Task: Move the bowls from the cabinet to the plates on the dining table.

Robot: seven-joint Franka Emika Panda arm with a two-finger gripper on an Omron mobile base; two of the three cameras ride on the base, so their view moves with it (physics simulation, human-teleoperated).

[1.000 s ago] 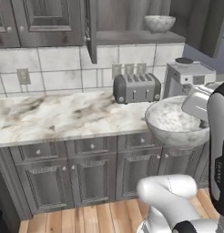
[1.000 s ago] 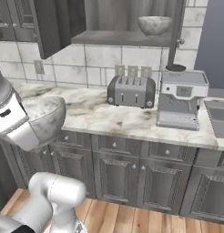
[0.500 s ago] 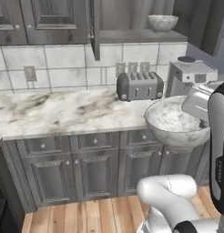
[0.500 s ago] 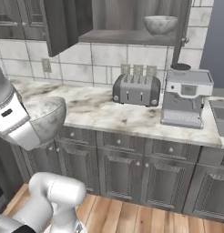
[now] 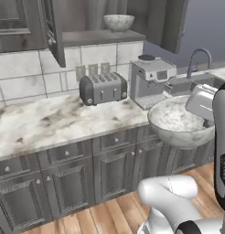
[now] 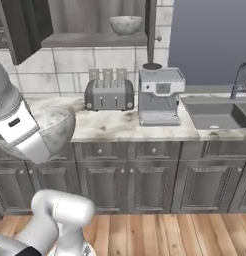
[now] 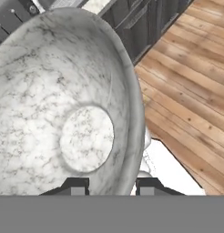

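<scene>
A marble bowl (image 5: pixel 178 121) hangs in the air in front of the counter edge, with my gripper (image 5: pixel 200 109) shut on its rim. In the hand view the held bowl (image 7: pixel 63 113) shows its mottled inside, and my gripper (image 7: pixel 111 185) pinches the rim between both tips. From the right base view the same bowl (image 6: pixel 56 128) sits against my hand (image 6: pixel 21 131). A second bowl (image 5: pixel 119 22) (image 6: pixel 126 24) stands on the inner shelf of the open cabinet (image 5: pixel 99 37) (image 6: pixel 90 39). The plates and the dining table are out of view.
On the marble counter (image 5: pixel 45 121) stand a toaster (image 5: pixel 103 87) (image 6: pixel 109 94) and a coffee machine (image 5: pixel 153 80) (image 6: pixel 160 95). A sink (image 6: pixel 217 114) with a faucet (image 5: pixel 199 59) lies to the right. Grey drawers and doors (image 6: pixel 145 182) run below, over wood floor (image 7: pixel 191 91).
The whole picture has slid left in both base views, so the camera moved with the base; the sink has come into view. The bowl stays in my shut gripper.
</scene>
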